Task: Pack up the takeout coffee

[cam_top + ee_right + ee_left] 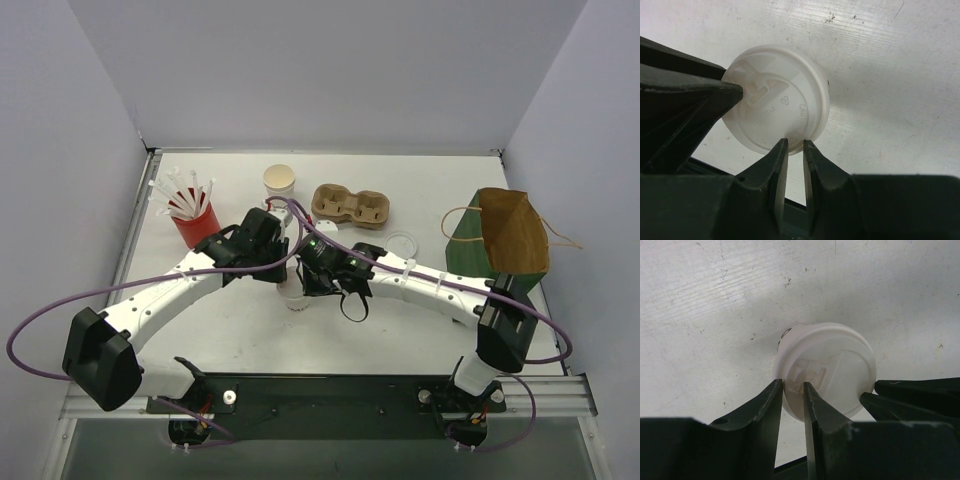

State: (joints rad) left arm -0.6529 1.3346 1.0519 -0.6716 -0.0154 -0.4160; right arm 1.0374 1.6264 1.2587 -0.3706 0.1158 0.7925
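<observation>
The takeout coffee (294, 298) is a small white paper cup with a white plastic lid (835, 355) on it, standing on the table between my two arms. In the left wrist view, faint dark print shows on the cup wall (786, 334) under the lid. My left gripper (792, 390) is shut on the lid's rim, one finger outside it and one on top. From the opposite side, my right gripper (795, 145) pinches the rim of the same lid (780, 100) with a narrow gap. Both grippers hide most of the cup from above.
A second open paper cup (279, 180) stands at the back, with the brown pulp carrier (350, 205) to its right. A red cup of white straws (195, 222) is back left. A flat white lid (402, 243) and a green paper bag (512, 232) are to the right.
</observation>
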